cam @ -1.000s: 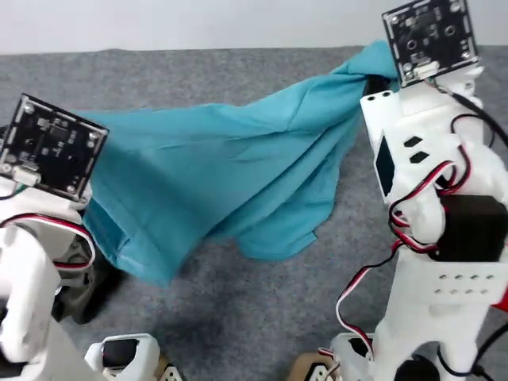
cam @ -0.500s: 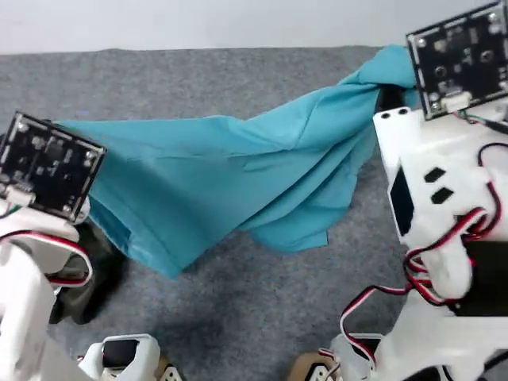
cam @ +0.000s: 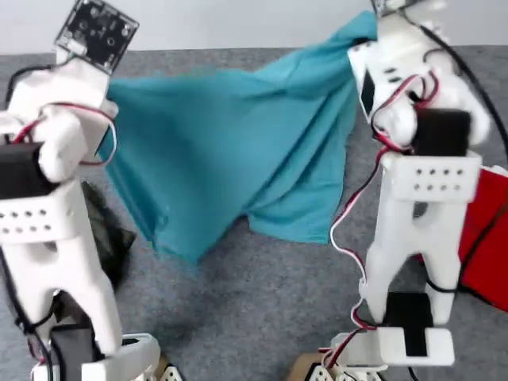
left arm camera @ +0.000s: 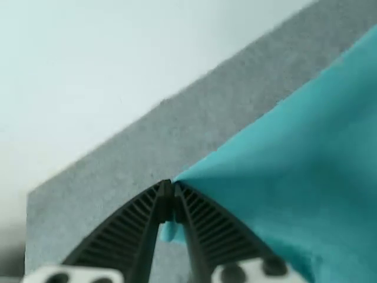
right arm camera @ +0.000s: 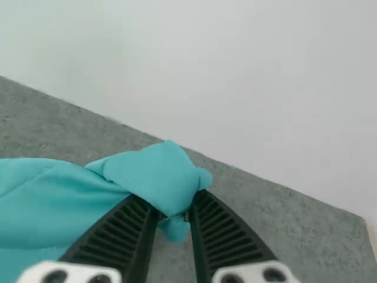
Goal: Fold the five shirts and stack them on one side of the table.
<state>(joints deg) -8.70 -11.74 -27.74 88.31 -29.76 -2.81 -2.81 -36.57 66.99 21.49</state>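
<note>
both tips pinch your teal shirt (cam: 238, 151): left gripper (left arm camera: 171, 193) holds a corner, right gripper (right arm camera: 175, 211) a bunched wad.

Left fingers (left arm camera: 141, 223) and right fingers (right arm camera: 125, 230) pinched

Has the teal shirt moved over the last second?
Yes. The teal shirt has shifted toward the far edge of the grey table; its upper corners now sit nearer that edge than before.
</note>
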